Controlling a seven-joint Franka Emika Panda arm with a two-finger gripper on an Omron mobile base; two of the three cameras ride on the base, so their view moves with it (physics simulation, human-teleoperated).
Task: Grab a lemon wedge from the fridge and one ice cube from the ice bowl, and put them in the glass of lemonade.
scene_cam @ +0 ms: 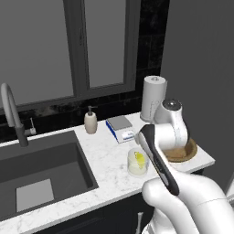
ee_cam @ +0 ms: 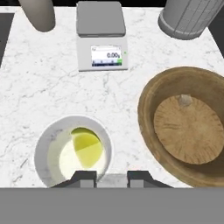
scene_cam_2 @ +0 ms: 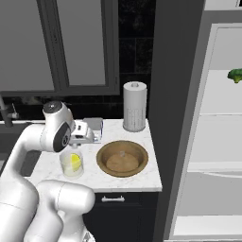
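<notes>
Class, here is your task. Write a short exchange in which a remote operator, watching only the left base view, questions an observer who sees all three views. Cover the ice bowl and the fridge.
Operator: I see the lemon wedge in the glass of lemonade, but the arm covers most of the ice bowl. Is anything in it?
Observer: Yes. In the hand view, one small pale lump sits on the bowl's floor. It is probably the ice cube.
Operator: Is the fridge open?
Observer: Yes. In the right base view, the fridge stands open with its white shelves showing. A broccoli floret is on an upper shelf.
</notes>
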